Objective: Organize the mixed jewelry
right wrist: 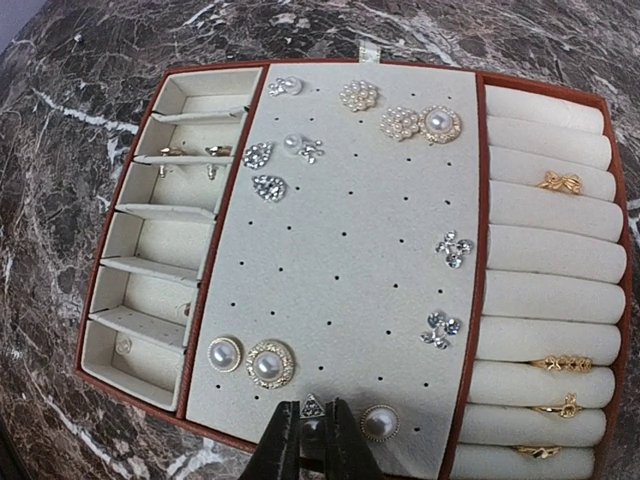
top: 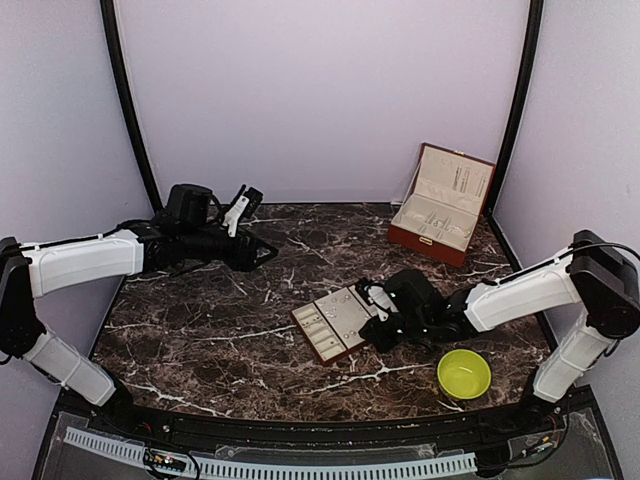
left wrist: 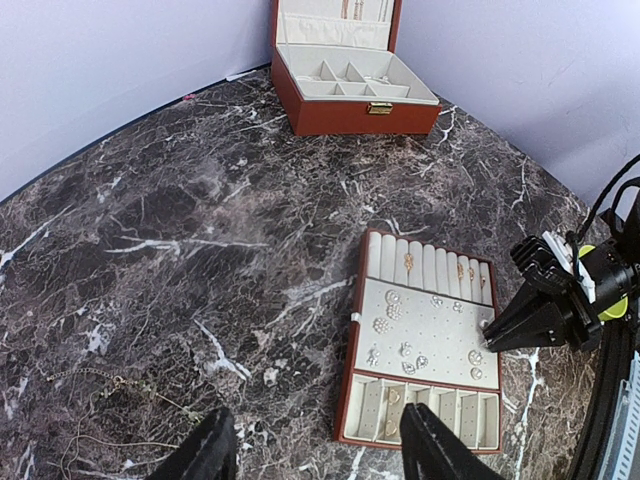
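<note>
Where the dark marble table [top: 200, 340] meets lilac walls, open room lies left of the tray [top: 318, 340]. From the left wrist, the left gripper [left wrist: 315, 425] gapes wide and empty, with a thin chain [left wrist: 100, 378] at lower left. From the right wrist, the right gripper [right wrist: 313, 430] is narrow around a triangular stud [right wrist: 313, 405] at the tray's bottom edge, among the mixed jewelry [right wrist: 400, 122]; whether it grips the stud I cannot tell.

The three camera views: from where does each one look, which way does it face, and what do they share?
Top external: high behind the arm bases, looking down over the dark marble table; the white left arm and right arm show.
Left wrist: on the left arm, looking across the table at the cream-lined brown jewelry tray; its open left pincer shows at the bottom.
Right wrist: close above the tray, looking down; the right pincer shows, a small silvery triangular stud between its tips.
Shared: every view shows the tray.
</note>
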`<state>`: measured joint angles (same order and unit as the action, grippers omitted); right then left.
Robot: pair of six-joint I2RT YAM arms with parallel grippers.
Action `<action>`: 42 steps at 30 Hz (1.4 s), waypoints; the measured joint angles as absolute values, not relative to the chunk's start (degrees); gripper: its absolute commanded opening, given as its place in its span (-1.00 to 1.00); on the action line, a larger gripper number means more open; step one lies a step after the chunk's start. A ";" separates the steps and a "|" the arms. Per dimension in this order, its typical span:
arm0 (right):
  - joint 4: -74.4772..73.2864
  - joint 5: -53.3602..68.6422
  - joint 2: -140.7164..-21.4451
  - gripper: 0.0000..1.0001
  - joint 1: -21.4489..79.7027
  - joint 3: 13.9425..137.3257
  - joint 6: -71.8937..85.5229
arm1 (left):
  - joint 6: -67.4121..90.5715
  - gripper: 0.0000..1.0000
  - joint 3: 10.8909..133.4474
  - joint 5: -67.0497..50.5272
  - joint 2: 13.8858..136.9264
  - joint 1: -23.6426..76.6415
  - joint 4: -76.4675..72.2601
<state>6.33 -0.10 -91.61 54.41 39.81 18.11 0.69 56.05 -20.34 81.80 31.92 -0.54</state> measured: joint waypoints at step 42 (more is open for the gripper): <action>-0.86 -0.91 -92.82 -0.89 54.83 45.08 19.44 | 0.69 0.17 56.05 -20.03 81.80 31.92 -0.51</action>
<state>-0.86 -0.91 -92.82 54.83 45.08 19.44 0.69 56.05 -20.03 81.80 31.92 -0.51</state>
